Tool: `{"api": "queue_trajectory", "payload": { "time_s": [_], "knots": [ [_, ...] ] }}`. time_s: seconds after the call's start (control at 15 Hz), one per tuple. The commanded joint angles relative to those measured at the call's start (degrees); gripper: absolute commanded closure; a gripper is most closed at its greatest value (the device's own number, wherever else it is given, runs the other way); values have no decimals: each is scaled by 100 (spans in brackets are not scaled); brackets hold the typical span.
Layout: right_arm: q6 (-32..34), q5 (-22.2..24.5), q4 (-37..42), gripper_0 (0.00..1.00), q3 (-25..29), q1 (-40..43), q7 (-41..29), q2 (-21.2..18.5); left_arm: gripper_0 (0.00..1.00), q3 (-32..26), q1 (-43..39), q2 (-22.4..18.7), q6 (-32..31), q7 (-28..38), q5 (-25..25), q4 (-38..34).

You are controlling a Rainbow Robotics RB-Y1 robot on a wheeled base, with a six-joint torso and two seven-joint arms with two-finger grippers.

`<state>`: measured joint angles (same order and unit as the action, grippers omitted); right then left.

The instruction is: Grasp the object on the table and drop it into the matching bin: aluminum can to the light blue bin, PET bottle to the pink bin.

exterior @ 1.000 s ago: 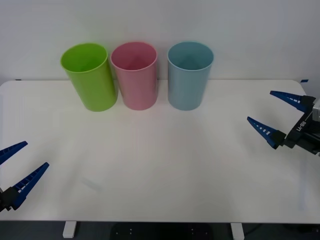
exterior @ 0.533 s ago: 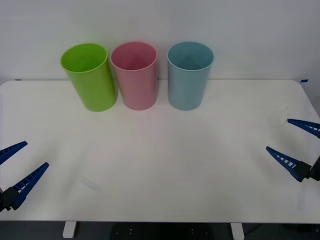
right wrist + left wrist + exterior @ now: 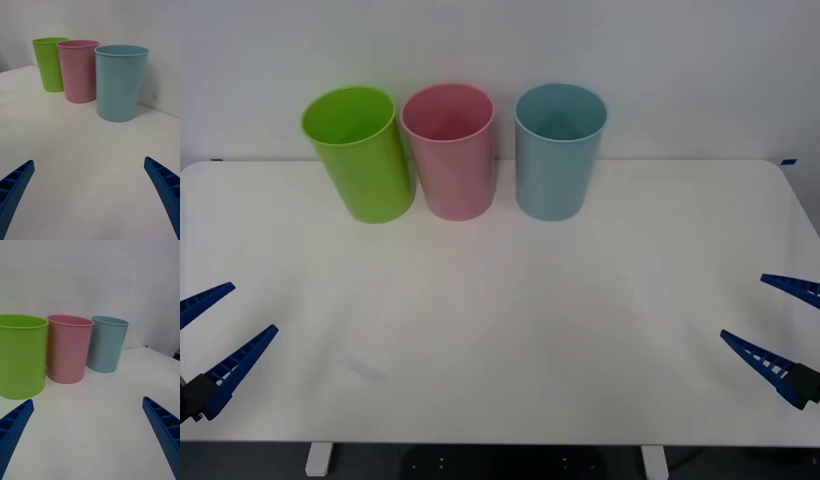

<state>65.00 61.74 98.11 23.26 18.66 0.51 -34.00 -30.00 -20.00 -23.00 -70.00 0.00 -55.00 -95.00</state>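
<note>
The light blue bin (image 3: 558,160) stands upright at the back of the white table (image 3: 500,300), with the pink bin (image 3: 450,160) just left of it. The aluminum can and the PET bottle are out of view. My right gripper (image 3: 743,306) is open and holds nothing, well above the table's front right corner, well apart from the bins. In the right wrist view, the light blue bin (image 3: 120,82) is nearest and the pink bin (image 3: 78,71) stands beside it. My left gripper (image 3: 253,308) hangs open over the front left corner, holding nothing.
A lime green bin (image 3: 360,155) stands leftmost in the row, close against the pink one. A white wall rises right behind the three bins. The table's front edge runs just below both grippers.
My right gripper has drawn back from the table's right rear toward the front right corner, staying open. The left gripper and the bins have not moved.
</note>
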Motion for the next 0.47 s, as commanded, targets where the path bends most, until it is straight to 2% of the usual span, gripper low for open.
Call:
{"api": "queue_trajectory", "payload": {
  "time_s": [0.07,0.47],
  "knots": [
    [4,4,121,0,-24,226,-42,7,0,0,0,0,0,0,0,0],
    [-5,13,121,0,-50,393,-42,7,0,0,0,0,0,0,0,0]
  ]
}}
